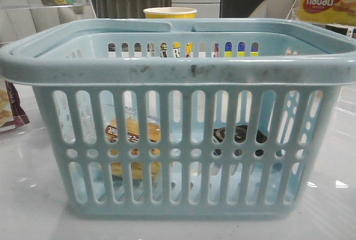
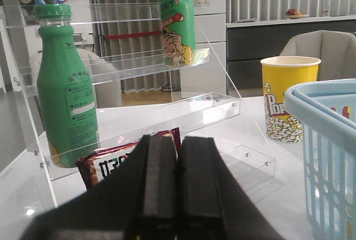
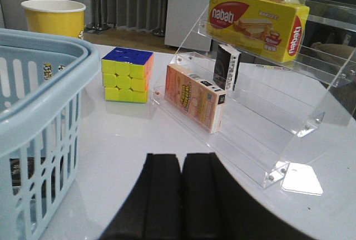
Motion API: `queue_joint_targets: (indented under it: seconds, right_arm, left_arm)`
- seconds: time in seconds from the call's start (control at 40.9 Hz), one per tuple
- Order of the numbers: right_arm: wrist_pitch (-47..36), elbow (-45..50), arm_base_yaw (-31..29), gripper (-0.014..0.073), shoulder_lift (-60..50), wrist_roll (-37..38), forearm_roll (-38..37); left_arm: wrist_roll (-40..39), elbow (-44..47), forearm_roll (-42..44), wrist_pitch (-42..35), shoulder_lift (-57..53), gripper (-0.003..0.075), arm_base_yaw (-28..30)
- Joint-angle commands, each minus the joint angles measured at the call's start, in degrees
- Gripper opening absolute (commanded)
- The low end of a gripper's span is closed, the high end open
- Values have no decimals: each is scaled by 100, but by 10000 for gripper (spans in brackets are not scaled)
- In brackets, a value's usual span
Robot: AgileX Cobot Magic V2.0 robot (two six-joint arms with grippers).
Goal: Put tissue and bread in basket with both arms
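— So where are the bread (image 1: 132, 134) and tissue (image 1: 239, 135)?
— Both lie inside the basket (image 1: 178, 70) on the tabletop (image 1: 33, 206), bread left, tissue right.
— And the hands?
— Left hand (image 2: 178, 167) and right hand (image 3: 182, 176) are both closed and empty.

Behind the pale blue slotted plastic basket (image 1: 178, 67) wall, golden wrapped bread (image 1: 132, 134) and the small dark tissue pack (image 1: 239, 134) show only in strips.
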Motion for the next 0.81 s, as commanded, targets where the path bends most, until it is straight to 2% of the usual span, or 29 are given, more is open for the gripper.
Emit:
queue_joint_targets:
  seconds: [0.0, 0.073, 0.416, 0.489, 0.612, 0.685, 0.783]
  right_arm:
    - [-953, 238, -33, 57, -158, -44, 27]
    - [-1200, 499, -33, 57, -274, -44, 32]
    - [-1158, 489, -33, 57, -254, -38, 75]
    - [-1227, 489, -26, 57, -262, 424, -98]
    - [-1378, 489, -22, 57, -266, 1672, -1262]
    - [-1401, 489, -13, 57, -266, 1921, -1554]
    - [-1461, 489, 37, 57, -266, 1942, -1554]
  left_arm:
    - [8, 48, -29, -498, -95, 93, -13]
    - [8, 48, -29, -498, -95, 93, -13]
    - [8, 48, -29, -498, -95, 93, -13]
    - [8, 48, -29, -498, -95, 93, -13]
    - [8, 48, -29, -498, -95, 93, -13]
    - [8, 48, -29, -498, -95, 93, -13]
    - [8, 48, -29, -498, -95, 93, -13]
